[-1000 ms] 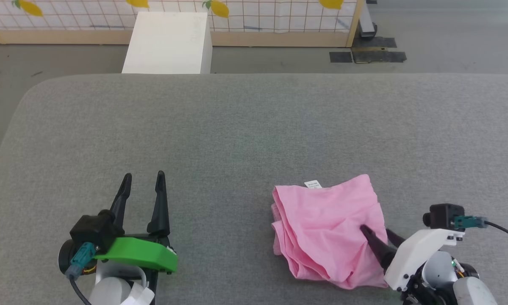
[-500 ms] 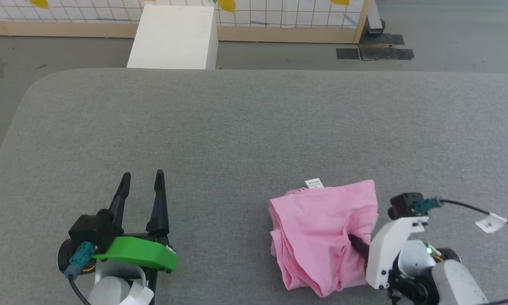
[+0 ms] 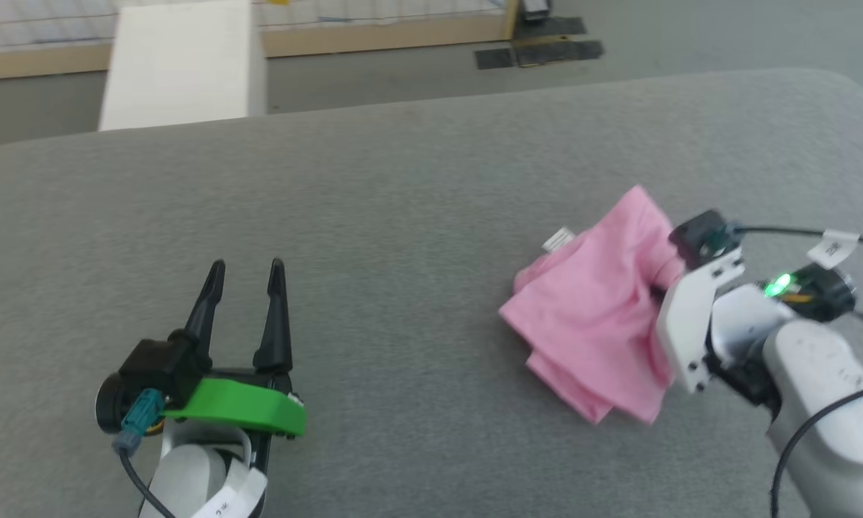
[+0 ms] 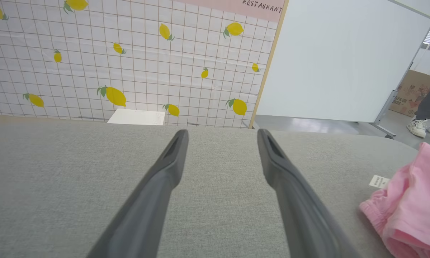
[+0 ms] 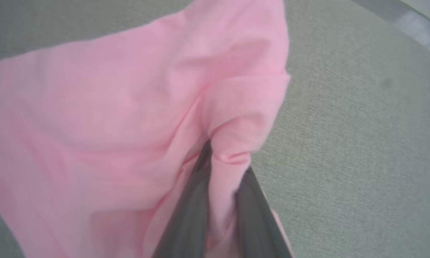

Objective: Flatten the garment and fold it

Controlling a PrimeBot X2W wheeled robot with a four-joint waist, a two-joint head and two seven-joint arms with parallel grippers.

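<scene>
Grey table (image 3: 402, 187) – right gripper (image 5: 225, 157) clenched on the garment (image 3: 589, 324) – left gripper (image 3: 246, 267) spread wide

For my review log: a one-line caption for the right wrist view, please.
Right gripper pinching a fold of the pink garment, grey table behind.

Grey felt-covered tabletop (image 3: 402, 187): bare and passable between the black-fingered left gripper (image 3: 247, 267) and the bunched pink cotton garment (image 3: 589, 324). Obstacles: the garment, right side; a white rectangular block (image 3: 179, 68) beyond the far edge.
</scene>
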